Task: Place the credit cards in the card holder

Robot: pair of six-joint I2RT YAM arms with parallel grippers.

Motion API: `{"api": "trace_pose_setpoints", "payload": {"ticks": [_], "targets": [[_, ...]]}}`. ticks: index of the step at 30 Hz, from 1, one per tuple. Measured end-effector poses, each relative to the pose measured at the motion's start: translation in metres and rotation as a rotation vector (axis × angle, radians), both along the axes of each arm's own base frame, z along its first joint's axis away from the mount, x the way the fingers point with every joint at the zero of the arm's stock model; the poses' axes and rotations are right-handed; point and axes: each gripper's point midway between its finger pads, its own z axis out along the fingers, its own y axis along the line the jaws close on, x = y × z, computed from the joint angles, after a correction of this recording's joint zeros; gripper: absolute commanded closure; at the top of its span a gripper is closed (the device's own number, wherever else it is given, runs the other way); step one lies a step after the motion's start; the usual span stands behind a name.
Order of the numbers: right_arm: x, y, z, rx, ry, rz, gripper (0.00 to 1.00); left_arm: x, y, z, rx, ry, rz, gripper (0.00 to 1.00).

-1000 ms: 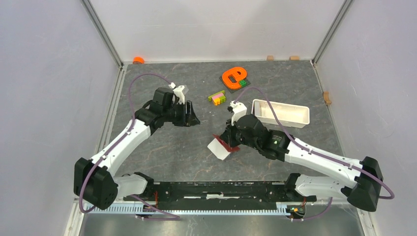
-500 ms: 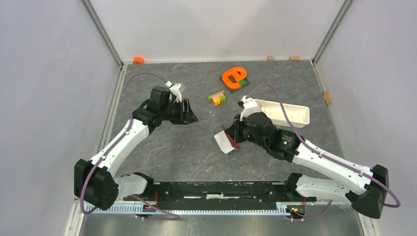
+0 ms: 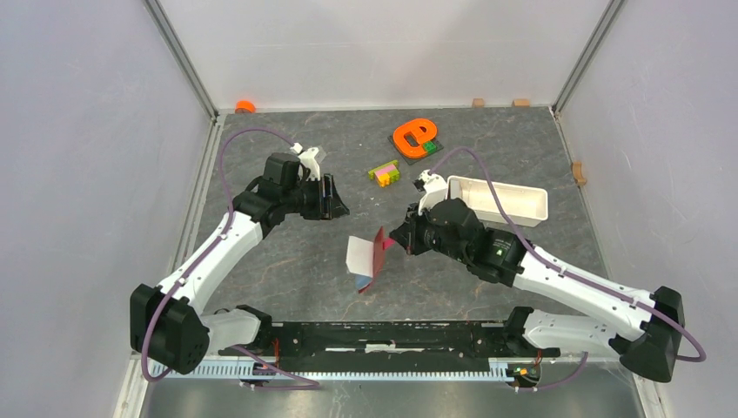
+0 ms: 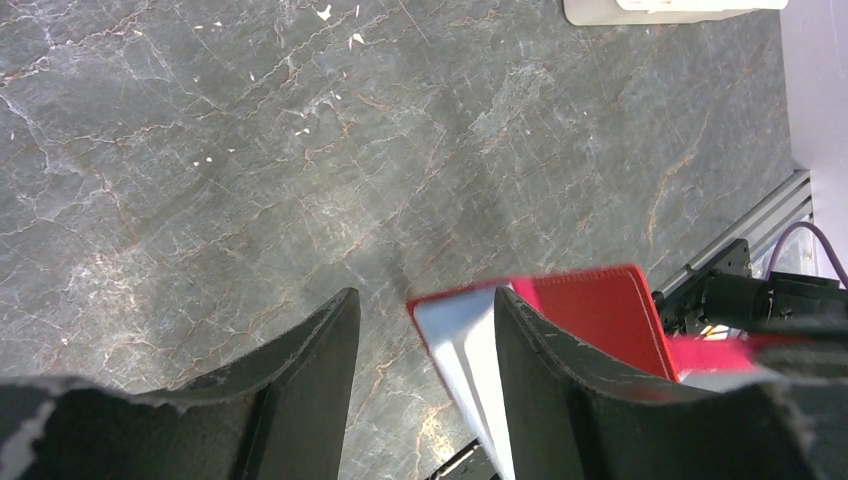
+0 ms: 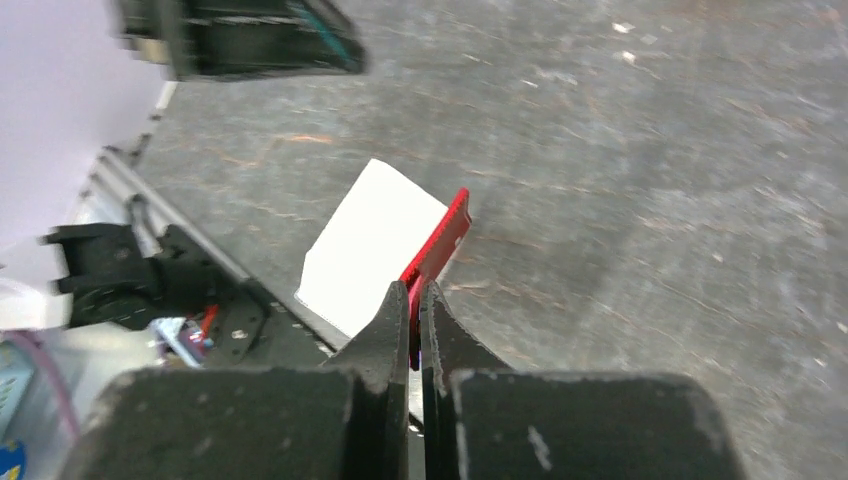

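Note:
The card holder [image 3: 365, 257] is a dark-red wallet hanging open, its pale inside facing left. My right gripper [image 3: 398, 243] is shut on its red edge and holds it above the table at centre. In the right wrist view the fingers [image 5: 415, 290] pinch the red edge [image 5: 441, 240] beside the pale panel. My left gripper [image 3: 335, 199] is open and empty, up and to the left of the wallet. In the left wrist view the wallet [image 4: 590, 320] shows past the open gripper [image 4: 425, 296]. Something blue shows at the lower end of the wallet's pale inside.
A white oblong tray [image 3: 498, 200] stands right of centre and shows at the top of the left wrist view [image 4: 660, 8]. Multicoloured toy bricks [image 3: 384, 172] and an orange curved piece [image 3: 413, 135] lie at the back. An orange cap [image 3: 244, 106] sits in the back left corner.
My right gripper has lifted the wallet a little, and the wallet still hangs open with its pale inside toward the left. The left arm has barely moved.

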Motion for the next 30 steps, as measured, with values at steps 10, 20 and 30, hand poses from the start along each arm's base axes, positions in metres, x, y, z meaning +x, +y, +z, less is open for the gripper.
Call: {"api": "trace_pose_setpoints", "payload": {"ticks": [10, 20, 30], "targets": [[0.006, -0.086, -0.121, -0.341, 0.146, -0.210, 1.00, 0.000, 0.000, 0.000, 0.002, -0.003, -0.006, 0.41], [0.002, -0.053, -0.130, -0.274, 0.136, -0.092, 1.00, -0.008, -0.008, -0.009, -0.040, 0.034, -0.042, 0.44], [0.001, 0.005, -0.163, -0.226, 0.163, 0.042, 1.00, -0.038, -0.010, -0.067, -0.154, 0.220, 0.069, 0.41]]}}
